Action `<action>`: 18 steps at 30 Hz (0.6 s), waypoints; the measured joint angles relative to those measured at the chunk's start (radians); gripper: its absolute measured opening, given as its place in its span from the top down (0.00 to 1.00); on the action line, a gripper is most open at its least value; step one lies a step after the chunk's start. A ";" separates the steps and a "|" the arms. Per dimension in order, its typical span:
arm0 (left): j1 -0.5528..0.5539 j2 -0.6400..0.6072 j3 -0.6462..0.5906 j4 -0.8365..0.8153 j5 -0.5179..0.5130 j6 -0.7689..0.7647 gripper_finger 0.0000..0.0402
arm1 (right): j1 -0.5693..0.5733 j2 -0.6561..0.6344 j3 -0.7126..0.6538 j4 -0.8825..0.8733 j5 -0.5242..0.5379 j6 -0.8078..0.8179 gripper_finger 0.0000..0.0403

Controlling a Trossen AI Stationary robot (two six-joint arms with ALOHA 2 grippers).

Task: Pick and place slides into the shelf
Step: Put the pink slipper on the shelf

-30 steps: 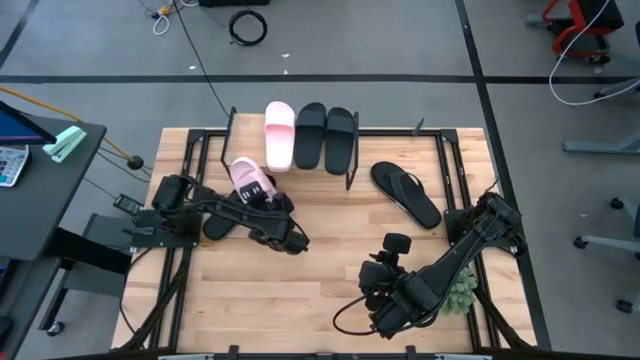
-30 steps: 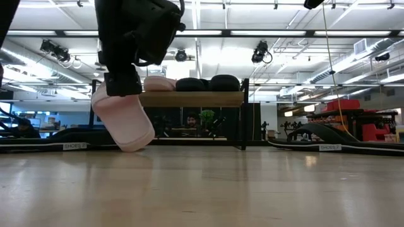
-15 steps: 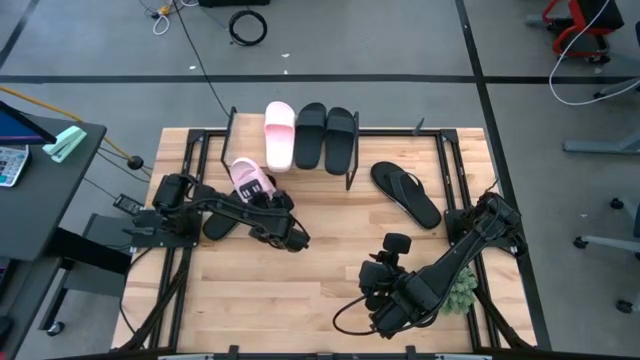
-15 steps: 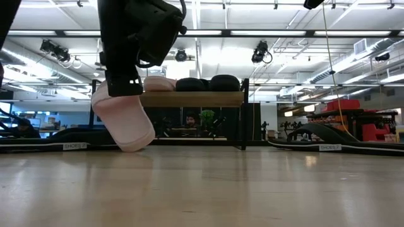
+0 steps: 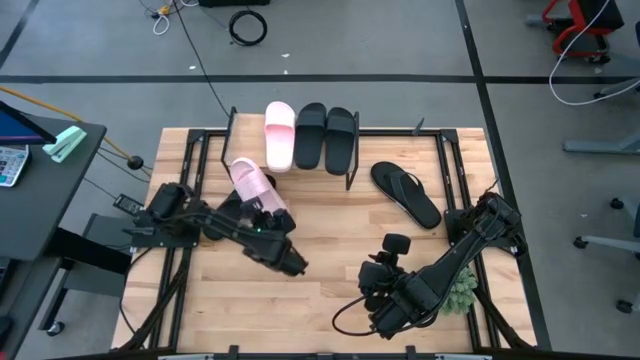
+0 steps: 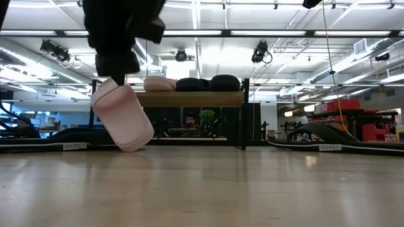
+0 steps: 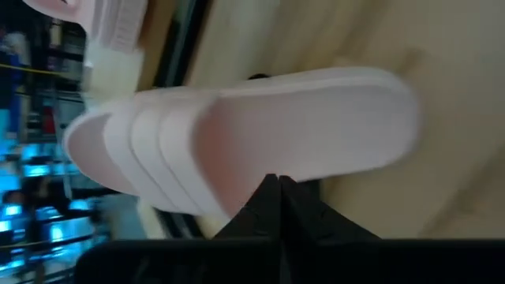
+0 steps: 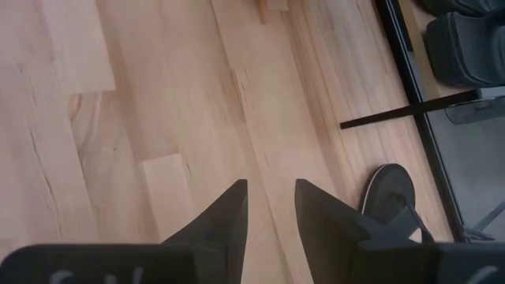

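The pink slide (image 5: pixel 250 184) leans clear of the left gripper (image 5: pixel 262 207), tilted off the table, its long axis pointing to eleven o'clock at the shelf (image 5: pixel 345 178), while the right gripper (image 8: pixel 268 207) waits parted, well apart at five o'clock.

The shelf (image 5: pixel 345 170) stands at the middle of the worktop's (image 5: pixel 330 260) far edge, with three slides (image 5: pixel 310 135) side by side on its top board. A fourth slide (image 5: pixel 250 183) leans tilted just off the shelf's left end, clear of the left gripper (image 5: pixel 262 212), toward the worktop's left edge. One flip-flop (image 5: pixel 406 194) lies right of the shelf, another (image 5: pixel 217 228) under the left arm. The right gripper (image 5: pixel 375 285) sits just right of the worktop's middle, toward the front.
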 joint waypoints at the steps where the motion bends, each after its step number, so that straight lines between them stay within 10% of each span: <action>1: -0.014 0.000 0.010 0.000 0.011 -0.013 0.99 | 0.000 0.000 0.000 0.004 0.000 0.000 0.72; 18: -0.061 0.000 -0.107 0.000 0.164 -0.327 0.68 | 0.000 0.000 0.000 0.010 0.001 -0.034 0.72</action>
